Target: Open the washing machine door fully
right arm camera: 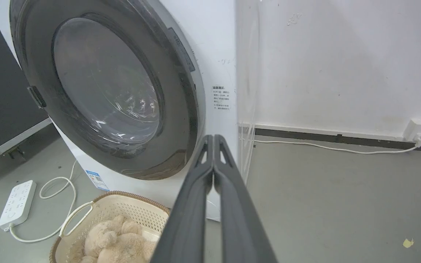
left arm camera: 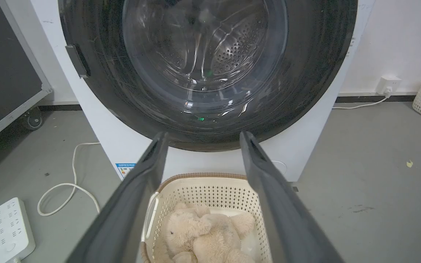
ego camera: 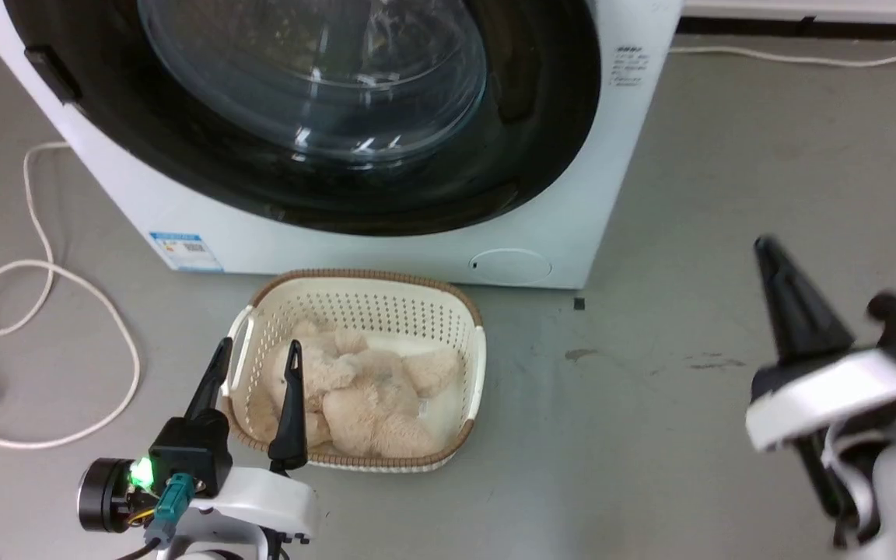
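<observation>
Facing the closed washing machine door (ego camera: 316,101), left gripper (ego camera: 257,344) spread wide, right gripper (right arm camera: 213,138) pressed together, both empty

The washing machine door (ego camera: 316,101) spans the top of the frame and looks closed against the white machine (ego camera: 386,249). Below it at centre, a cream basket (ego camera: 370,311) holds a beige plush toy (ego camera: 370,397). At lower left, the left gripper (ego camera: 259,346) has its fingers spread over the basket's left rim. At lower right, the right gripper (ego camera: 767,253) shows as one blurred dark wedge.
</observation>
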Motion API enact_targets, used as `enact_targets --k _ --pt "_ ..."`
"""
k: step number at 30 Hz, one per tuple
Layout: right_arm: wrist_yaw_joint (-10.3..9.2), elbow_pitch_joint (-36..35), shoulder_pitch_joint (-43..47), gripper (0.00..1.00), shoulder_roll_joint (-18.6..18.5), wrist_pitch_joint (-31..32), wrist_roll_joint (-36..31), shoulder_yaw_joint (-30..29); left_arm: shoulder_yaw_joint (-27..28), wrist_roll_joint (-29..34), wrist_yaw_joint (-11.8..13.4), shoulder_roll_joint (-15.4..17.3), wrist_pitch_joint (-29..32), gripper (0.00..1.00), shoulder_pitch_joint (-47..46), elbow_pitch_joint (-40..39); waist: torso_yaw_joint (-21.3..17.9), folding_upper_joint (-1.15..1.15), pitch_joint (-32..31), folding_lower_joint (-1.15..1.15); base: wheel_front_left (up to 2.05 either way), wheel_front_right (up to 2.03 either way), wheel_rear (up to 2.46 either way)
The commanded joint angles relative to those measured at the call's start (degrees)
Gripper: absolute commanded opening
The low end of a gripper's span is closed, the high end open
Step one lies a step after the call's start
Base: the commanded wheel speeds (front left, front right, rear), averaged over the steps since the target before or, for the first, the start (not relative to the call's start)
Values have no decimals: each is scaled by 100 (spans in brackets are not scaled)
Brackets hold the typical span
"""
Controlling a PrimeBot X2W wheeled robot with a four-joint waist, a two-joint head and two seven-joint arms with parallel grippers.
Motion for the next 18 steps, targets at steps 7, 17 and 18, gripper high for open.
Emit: enact_targets --k 7,17,18 --pt "2 276 -955 0 94 469 779 -261 -36 -167 84 2 -129 100 -204 -203 212 0 296 -1 0 0 0" --pt "3 1134 -2284 0 254 1492 1789 -747 -123 -224 118 2 -273 100 -366 -336 475 0 747 -1 0 0 0" --pt "3 1233 -2389 0 262 1550 1834 -798 -134 -229 118 2 -285 100 -381 -342 500 0 780 -1 0 0 0"
